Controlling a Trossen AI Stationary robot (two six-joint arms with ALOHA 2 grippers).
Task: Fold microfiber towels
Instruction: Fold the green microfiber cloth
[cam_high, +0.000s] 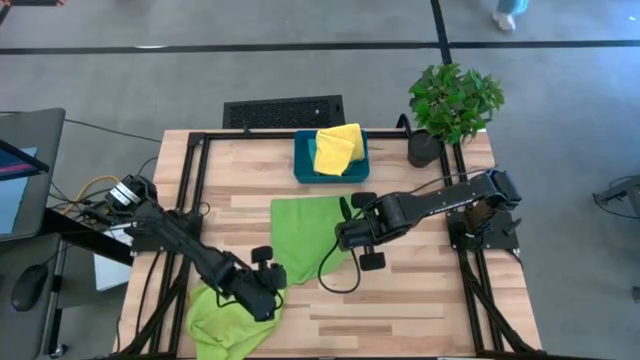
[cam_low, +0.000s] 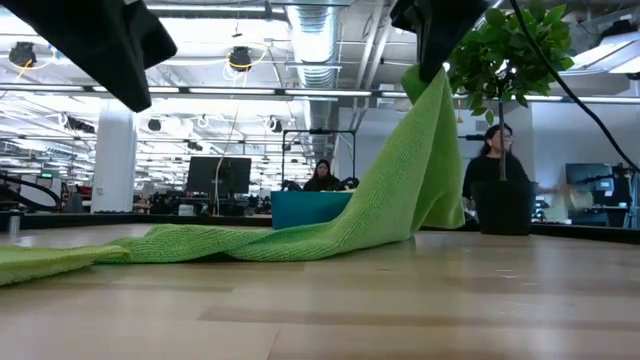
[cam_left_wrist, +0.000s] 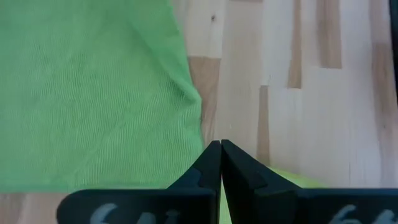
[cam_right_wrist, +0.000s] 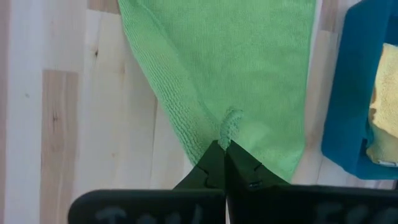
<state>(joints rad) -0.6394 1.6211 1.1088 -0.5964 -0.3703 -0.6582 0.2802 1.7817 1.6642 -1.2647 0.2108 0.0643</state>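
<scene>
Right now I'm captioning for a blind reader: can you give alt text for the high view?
The right hand pinches a lime green towel spread mid-table, lifting its edge. The left hand sits shut over a second, crumpled lime green towel at the near-left corner. Behind, a yellow towel lies in a teal bin beside a potted plant.

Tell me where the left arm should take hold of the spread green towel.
Grip the green towel at its free near-left corner, from above. The right gripper already pinches the right corner and lifts it, so that flat corner nearest the left gripper likely suits best.
</scene>
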